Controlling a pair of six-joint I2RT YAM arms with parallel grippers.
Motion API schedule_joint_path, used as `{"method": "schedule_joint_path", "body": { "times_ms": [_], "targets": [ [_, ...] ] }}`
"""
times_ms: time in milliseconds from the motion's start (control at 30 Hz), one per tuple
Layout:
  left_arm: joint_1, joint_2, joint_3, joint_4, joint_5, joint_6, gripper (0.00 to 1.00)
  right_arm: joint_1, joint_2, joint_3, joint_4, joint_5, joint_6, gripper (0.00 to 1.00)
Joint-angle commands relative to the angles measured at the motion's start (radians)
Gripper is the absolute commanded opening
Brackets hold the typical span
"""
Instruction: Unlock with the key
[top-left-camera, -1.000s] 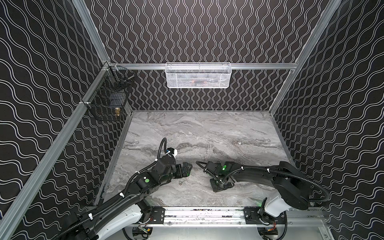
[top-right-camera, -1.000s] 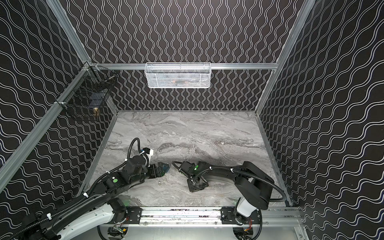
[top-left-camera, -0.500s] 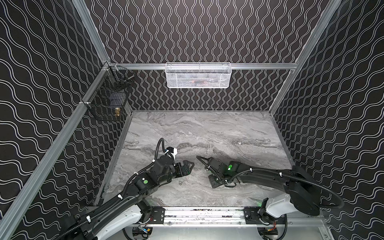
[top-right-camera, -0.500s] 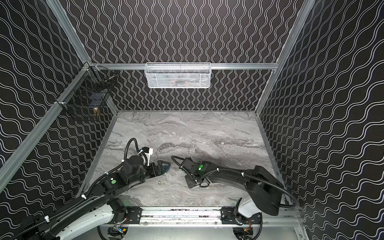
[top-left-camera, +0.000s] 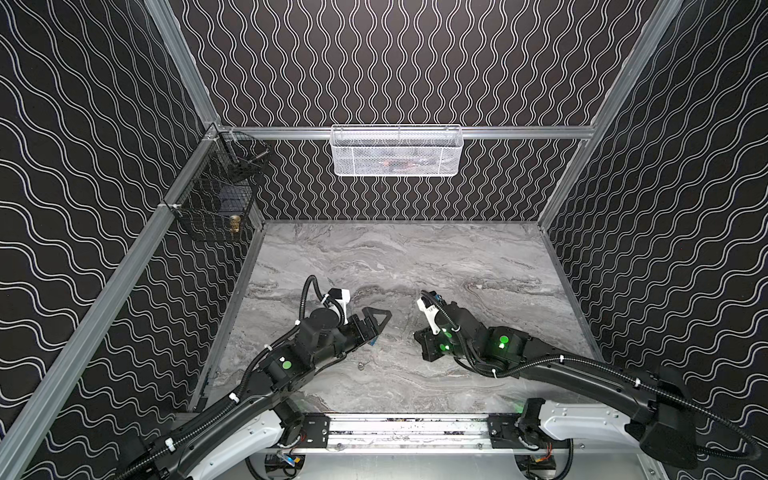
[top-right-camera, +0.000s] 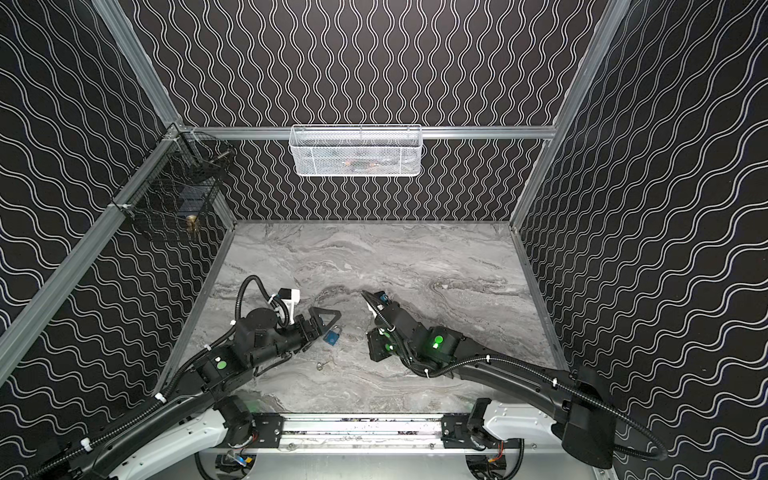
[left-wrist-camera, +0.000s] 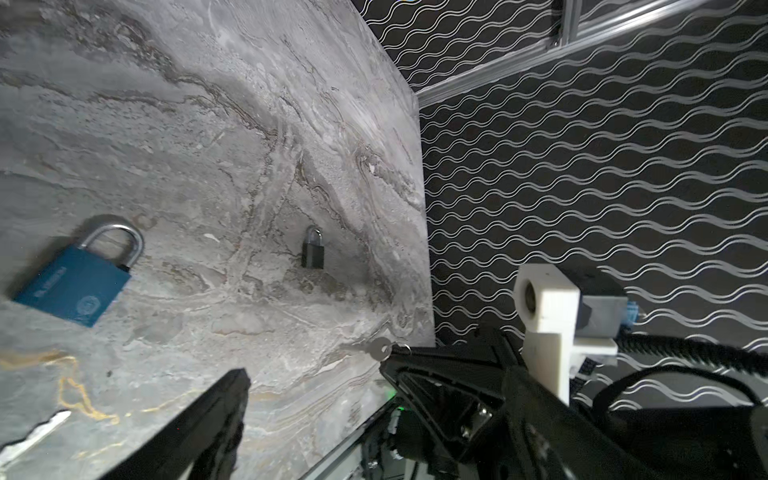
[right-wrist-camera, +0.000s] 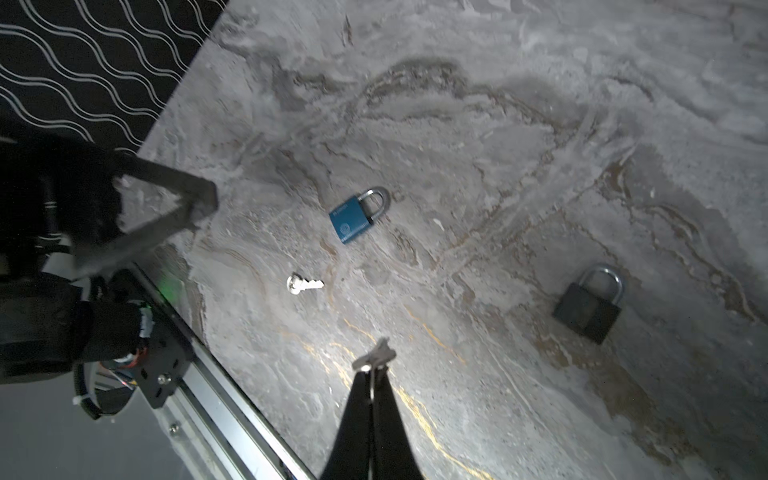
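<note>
My right gripper (right-wrist-camera: 371, 369) is shut on a small silver key (right-wrist-camera: 374, 355), which sticks out past the fingertips well above the marble table (right-wrist-camera: 540, 104). The left wrist view shows that key (left-wrist-camera: 380, 349) at the tip of the right gripper. A second silver key (right-wrist-camera: 303, 284) lies loose on the table. A blue padlock (right-wrist-camera: 357, 216) lies flat with its shackle closed, right beside my open left gripper (top-right-camera: 328, 327). A black padlock (right-wrist-camera: 588, 305), also closed, lies to the other side of the held key.
A white mesh basket (top-left-camera: 397, 151) hangs on the back wall. A black wire basket (top-left-camera: 216, 199) sits in the back left corner. Patterned walls close in three sides, and a metal rail (top-left-camera: 407, 428) runs along the front edge.
The right gripper has closed the last bit on the key and shifted slightly away from the front rail, while its elbow swung out to the right. The left arm has risen.
</note>
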Motion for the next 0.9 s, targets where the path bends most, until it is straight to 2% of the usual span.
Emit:
{"method": "schedule_joint_path", "body": {
  "times_ms": [0, 167, 467, 567, 667, 867],
  "targets": [
    [0.001, 0.026, 0.021, 0.087, 0.028, -0.174, 0.99, 0.009, -0.008, 0.036, 0.125, -0.004, -0.013, 0.0],
    [0.001, 0.066, 0.039, 0.13, 0.021, -0.299, 0.99, 0.047, 0.023, 0.104, 0.197, 0.038, -0.032, 0.0],
    [-0.014, 0.087, 0.112, 0.083, -0.036, -0.364, 0.99, 0.077, 0.074, 0.132, 0.322, 0.015, -0.043, 0.0],
    [-0.026, 0.079, 0.092, 0.144, -0.047, -0.404, 0.97, 0.086, 0.085, 0.135, 0.346, 0.027, -0.045, 0.0],
    [-0.029, 0.074, 0.123, 0.045, -0.059, -0.41, 0.97, 0.091, 0.086, 0.138, 0.368, 0.025, -0.053, 0.0],
    [-0.031, 0.067, 0.08, 0.149, -0.078, -0.469, 0.92, 0.095, 0.122, 0.161, 0.383, -0.006, -0.055, 0.0]
  ]
}}
